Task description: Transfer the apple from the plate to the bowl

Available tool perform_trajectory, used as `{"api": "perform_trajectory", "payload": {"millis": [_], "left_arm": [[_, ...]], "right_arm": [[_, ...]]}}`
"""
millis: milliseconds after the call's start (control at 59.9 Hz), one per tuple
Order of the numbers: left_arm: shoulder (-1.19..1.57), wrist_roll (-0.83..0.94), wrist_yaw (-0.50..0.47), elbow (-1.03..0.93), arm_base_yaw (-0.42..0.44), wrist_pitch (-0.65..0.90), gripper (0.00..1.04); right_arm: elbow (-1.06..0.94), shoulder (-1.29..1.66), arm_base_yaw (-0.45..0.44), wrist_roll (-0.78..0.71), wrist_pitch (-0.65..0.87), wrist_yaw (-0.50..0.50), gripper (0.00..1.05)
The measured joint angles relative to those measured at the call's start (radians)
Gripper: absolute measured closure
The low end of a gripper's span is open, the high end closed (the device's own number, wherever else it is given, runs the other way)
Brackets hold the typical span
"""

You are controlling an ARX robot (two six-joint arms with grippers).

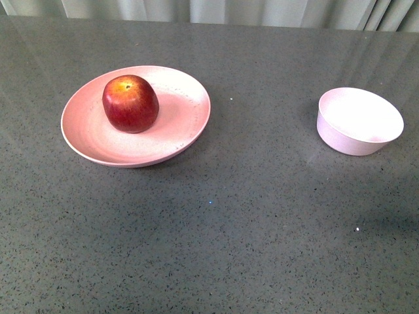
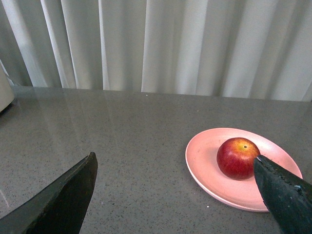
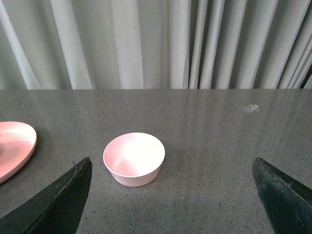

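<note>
The dark red apple [image 1: 130, 103] sits on the salmon-pink plate [image 1: 91, 134] at the left of the grey table. The small pale pink bowl [image 1: 359, 121] stands empty at the right. Neither arm shows in the front view. In the left wrist view my left gripper [image 2: 175, 163] is open and empty; the apple [image 2: 237, 157] and plate [image 2: 207, 161] lie ahead, by one fingertip [image 2: 273, 178]. In the right wrist view my right gripper [image 3: 170, 168] is open and empty; the bowl [image 3: 133, 159] stands ahead between its fingers, nearer one side, and the plate's edge [image 3: 14, 146] shows.
White curtains [image 1: 209, 10] hang behind the table's far edge. Bare grey speckled tabletop [image 1: 262, 163] lies between plate and bowl. A small pale scrap [image 3: 250, 108] lies on the table far behind the bowl.
</note>
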Motion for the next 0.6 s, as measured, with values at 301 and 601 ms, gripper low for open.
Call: {"api": "perform_trajectory", "payload": {"millis": [301, 601], "left_arm": [[0.0, 0.0, 0.0, 0.0, 0.0, 0.0, 0.09], [0.0, 0.0, 0.0, 0.0, 0.0, 0.0, 0.09]], "right_arm": [[0.0, 0.0, 0.0, 0.0, 0.0, 0.0, 0.09], [0.0, 0.0, 0.0, 0.0, 0.0, 0.0, 0.09]]}}
